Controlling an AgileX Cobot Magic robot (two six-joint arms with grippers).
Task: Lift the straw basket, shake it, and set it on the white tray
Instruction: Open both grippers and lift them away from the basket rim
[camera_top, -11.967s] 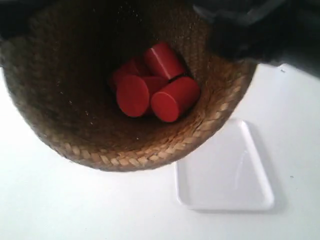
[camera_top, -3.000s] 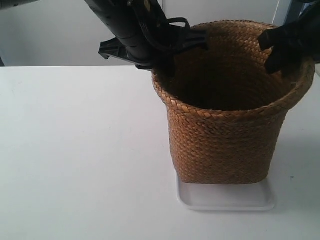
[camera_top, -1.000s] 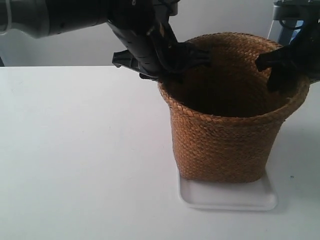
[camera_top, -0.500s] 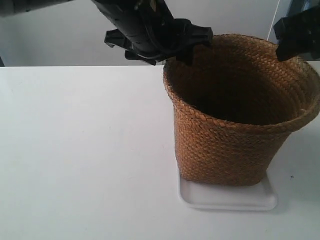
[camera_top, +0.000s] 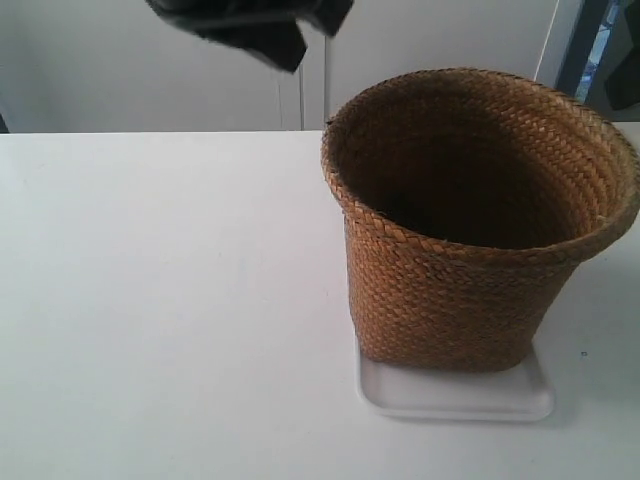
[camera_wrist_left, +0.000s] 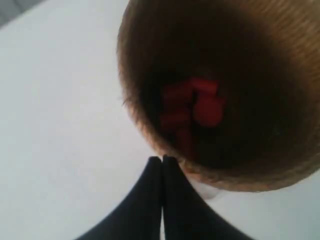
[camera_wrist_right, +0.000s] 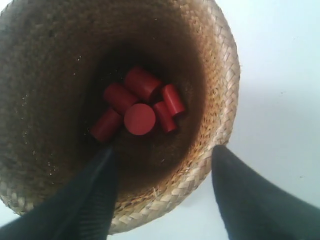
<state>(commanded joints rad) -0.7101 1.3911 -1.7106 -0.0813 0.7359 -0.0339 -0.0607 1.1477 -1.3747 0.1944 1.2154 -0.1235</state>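
Left hand (camera_wrist_left: 162, 160), clenched empty, and right hand (camera_wrist_right: 164, 149), released, are clear of the straw basket (camera_top: 470, 270) on the white tray (camera_top: 455, 402); task looks done.

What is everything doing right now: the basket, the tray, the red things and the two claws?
straw basket: upright on the white tray, nothing holding it.
white tray: flat on the table, under the basket.
red cylinders: jumbled at the basket's bottom.
left gripper: shut, empty.
right gripper: open, empty.
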